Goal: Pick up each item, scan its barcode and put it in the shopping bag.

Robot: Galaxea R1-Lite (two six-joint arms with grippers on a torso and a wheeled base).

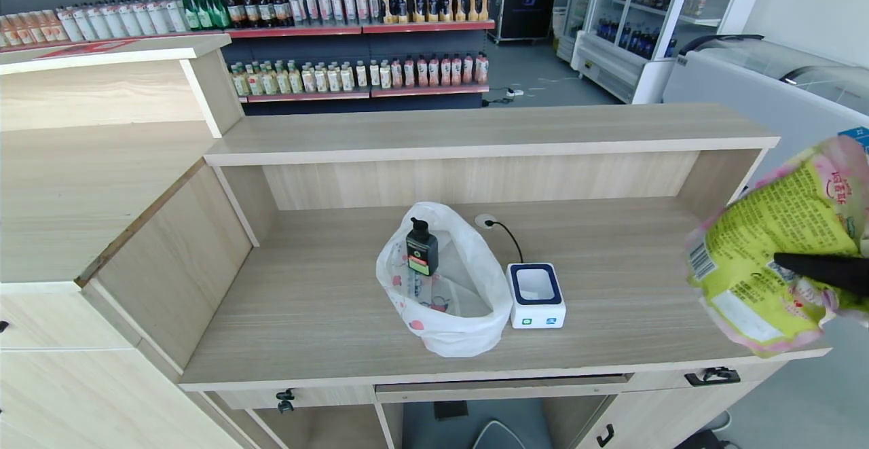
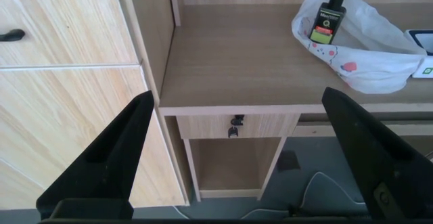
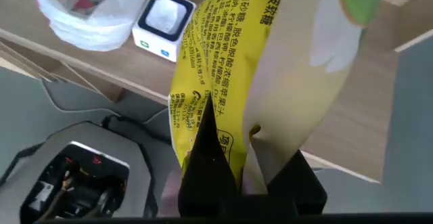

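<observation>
Already bottle [image 1: 421, 248] stands inside shopping bag [image 1: 448, 320], mid-tabletop [image 1: 305, 313]. Right hand [image 3: 250, 166] pinches yellow snack pack [image 1: 753, 245], aloft at 3 o'clock of scanner [image 1: 535, 294]; scan and bagging probably left. Left hand [image 2: 237, 99] spread, empty.

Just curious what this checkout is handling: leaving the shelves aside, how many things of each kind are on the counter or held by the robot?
Bottle: 1, in the bag
Bag: 1
Scanner: 1
Snack pack: 1, in the right gripper
Total: 4
</observation>
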